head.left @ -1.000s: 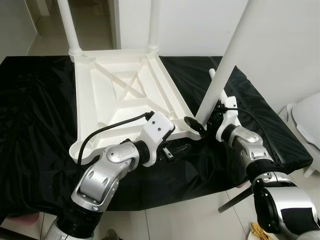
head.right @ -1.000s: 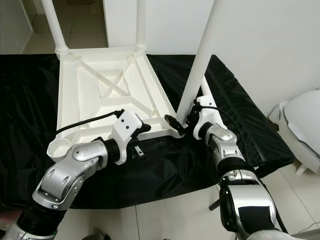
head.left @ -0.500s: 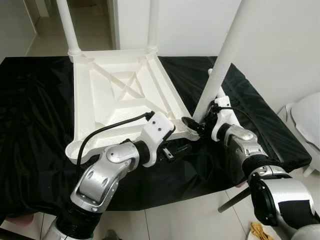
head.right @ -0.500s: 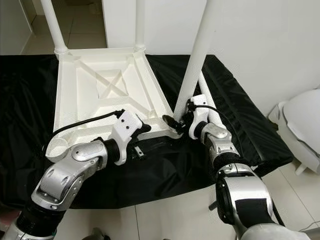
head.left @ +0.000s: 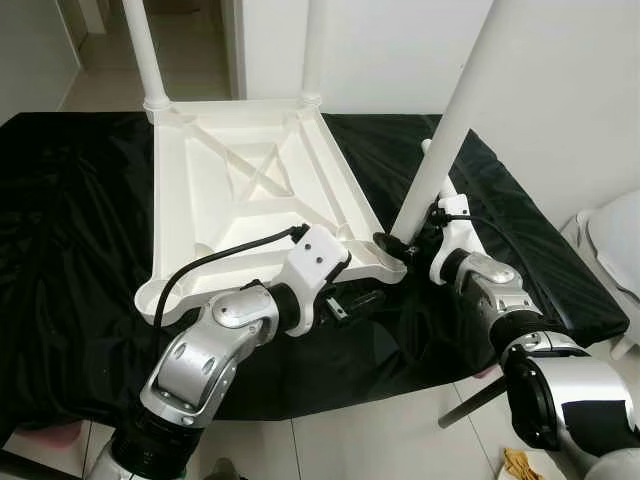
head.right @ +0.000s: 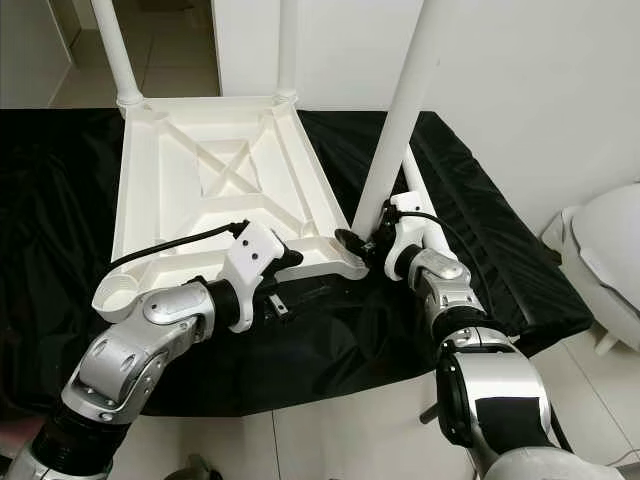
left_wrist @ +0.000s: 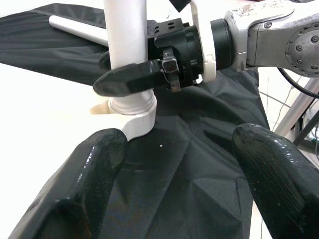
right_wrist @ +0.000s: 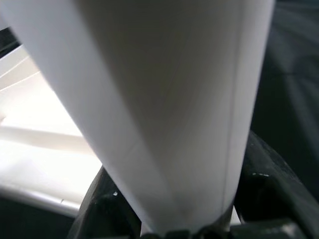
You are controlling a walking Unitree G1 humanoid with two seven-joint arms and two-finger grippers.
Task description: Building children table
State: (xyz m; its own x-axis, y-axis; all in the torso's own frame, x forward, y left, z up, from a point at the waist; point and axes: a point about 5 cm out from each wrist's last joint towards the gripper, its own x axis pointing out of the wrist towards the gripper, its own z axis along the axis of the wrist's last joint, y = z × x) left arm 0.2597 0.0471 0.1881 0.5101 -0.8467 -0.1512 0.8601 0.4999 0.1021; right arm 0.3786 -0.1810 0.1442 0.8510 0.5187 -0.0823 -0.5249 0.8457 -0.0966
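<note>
The white table top [head.left: 250, 190] lies upside down on a black cloth [head.left: 70, 250], with two white legs standing in its far corners [head.left: 156, 100]. My right gripper [head.left: 397, 246] is shut on a third white leg [head.left: 450, 130]. That leg leans to the right, and its foot is at the near right corner socket [left_wrist: 133, 115]. My left gripper [head.left: 366, 298] is open just below that corner's front edge, and its black fingers [left_wrist: 75, 189] flank bare cloth. Up close, the leg [right_wrist: 164, 99] sits between the right fingers [right_wrist: 271, 191].
A fourth white leg [left_wrist: 75, 30] lies loose on the cloth behind the held one. A white rounded fixture [head.left: 612, 230] stands at the right on the tiled floor. A metal rod [head.left: 470, 402] slants near the cloth's front right edge. A doorway opens beyond the table.
The view has shifted slightly. Both arms and the held leg stay in about the same place at the near right corner.
</note>
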